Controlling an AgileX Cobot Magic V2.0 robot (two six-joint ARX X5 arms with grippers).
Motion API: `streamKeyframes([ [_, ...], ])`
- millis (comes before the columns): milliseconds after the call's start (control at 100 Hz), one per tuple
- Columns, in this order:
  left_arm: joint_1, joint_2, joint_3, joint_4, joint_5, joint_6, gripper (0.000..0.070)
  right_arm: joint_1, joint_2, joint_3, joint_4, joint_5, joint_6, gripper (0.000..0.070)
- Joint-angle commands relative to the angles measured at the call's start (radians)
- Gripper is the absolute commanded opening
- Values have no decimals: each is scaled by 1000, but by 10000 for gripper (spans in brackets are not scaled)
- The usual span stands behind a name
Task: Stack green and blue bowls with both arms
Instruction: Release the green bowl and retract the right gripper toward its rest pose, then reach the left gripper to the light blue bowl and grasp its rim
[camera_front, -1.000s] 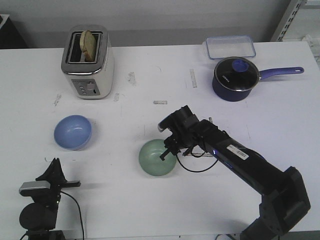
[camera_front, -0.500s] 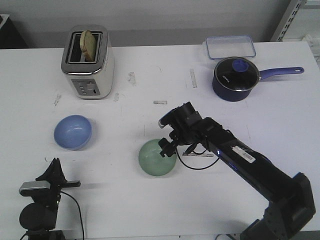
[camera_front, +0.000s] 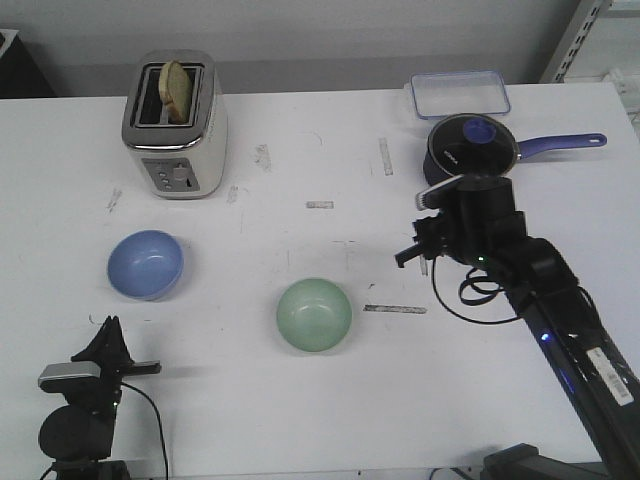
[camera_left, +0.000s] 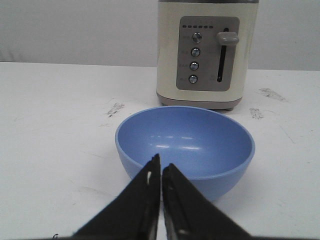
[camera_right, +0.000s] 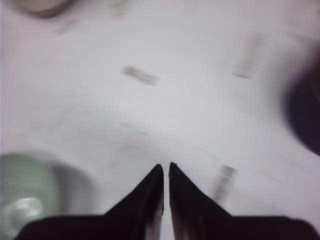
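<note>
The pale green bowl (camera_front: 314, 315) sits upright on the white table, near the middle front. The light blue bowl (camera_front: 146, 264) sits upright at the left. My right gripper (camera_front: 409, 257) is shut and empty, raised above the table well to the right of the green bowl. In the blurred right wrist view the shut jaws (camera_right: 166, 167) hang over bare table, and the green bowl (camera_right: 22, 200) shows apart from them. My left gripper (camera_front: 108, 328) is low at the front left. In its wrist view it (camera_left: 161, 167) is shut and empty, just short of the blue bowl's (camera_left: 200, 145) near rim.
A cream toaster (camera_front: 177, 125) with a slice of bread stands behind the blue bowl and shows in the left wrist view (camera_left: 202, 55). A dark navy saucepan (camera_front: 470, 157) with a long handle and a clear plastic box (camera_front: 460, 93) stand at the back right.
My right arm has drawn back from the green bowl, up and to the right. The green bowl stays on the table. The left arm and the blue bowl have not moved.
</note>
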Motion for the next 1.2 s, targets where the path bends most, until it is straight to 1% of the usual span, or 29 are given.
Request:
streamKeyframes([
  [0,1,-2,-20,12,-3,1,1,-46,-26,-21,12,25,-2,0],
  [110,1,-2,-20,15,-3,0,2,-142,-115,-147,80,29,-1,0],
  [190,1,-2,-20,24,-3,-3,1,-187,-192,-266,142,35,3,0],
  [340,1,-2,-16,32,-3,-3,1,-213,-364,-504,265,97,7,0],
  [390,1,-2,-15,42,-3,-6,1,-212,-420,-571,294,104,11,0],
  [560,1,-2,-10,88,-4,-76,1,-212,-598,-735,315,104,11,0],
  [730,1,0,48,90,-4,-127,1,-212,-736,-813,344,104,27,0],
  [830,1,27,142,63,-5,-126,1,-212,-786,-815,369,104,30,0],
  [920,1,104,285,-32,-7,-108,1,-212,-805,-815,375,104,30,0],
  [960,1,155,360,-81,-7,-87,1,-212,-805,-815,373,104,29,0],
  [1080,1,355,615,-212,-10,13,1,-212,-803,-815,367,103,29,0],
  [1190,1,530,804,-291,-42,63,2,-212,-803,-815,367,103,28,0],
])
